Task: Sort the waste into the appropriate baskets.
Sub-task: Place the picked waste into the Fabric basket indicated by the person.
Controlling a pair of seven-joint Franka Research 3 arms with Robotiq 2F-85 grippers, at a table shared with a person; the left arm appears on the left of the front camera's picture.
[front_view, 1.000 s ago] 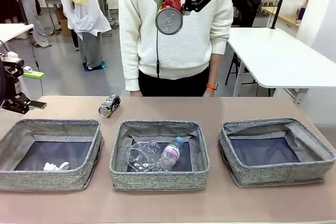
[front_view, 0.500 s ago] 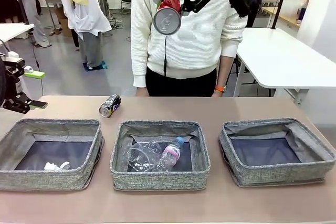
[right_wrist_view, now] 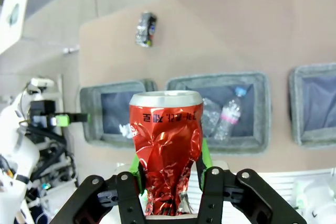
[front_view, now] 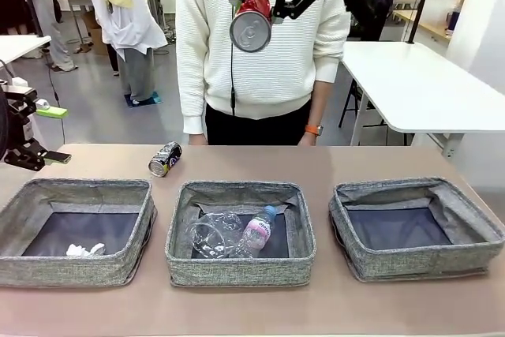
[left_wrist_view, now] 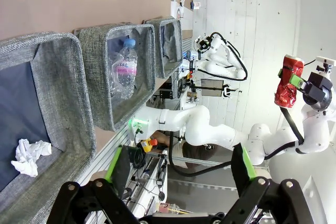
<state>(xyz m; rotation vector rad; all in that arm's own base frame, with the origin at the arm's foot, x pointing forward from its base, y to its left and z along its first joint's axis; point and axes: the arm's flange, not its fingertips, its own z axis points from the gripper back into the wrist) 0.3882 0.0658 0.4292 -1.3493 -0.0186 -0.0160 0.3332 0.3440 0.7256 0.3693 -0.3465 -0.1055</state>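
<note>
The right pincer (front_view: 263, 4) is gripping the red can (right_wrist_view: 167, 145) high above the table (front_view: 331, 305), in front of a person's ribbed white sweater (front_view: 260, 84). The can is thin metal, its red body badly crumpled and dented, its silver end smooth and round. Its long axis is running across the fingers. The silver end is sticking out to one side of the fingers and, in the front view, facing the camera and tipping downward. The green pads (right_wrist_view: 205, 157) are pressing on the crushed lower half from both sides, jaws partly closed. The left pincer (left_wrist_view: 179, 169) is hanging wide open and empty at the table's left edge, near the left woven grey basket (front_view: 75, 270).
</note>
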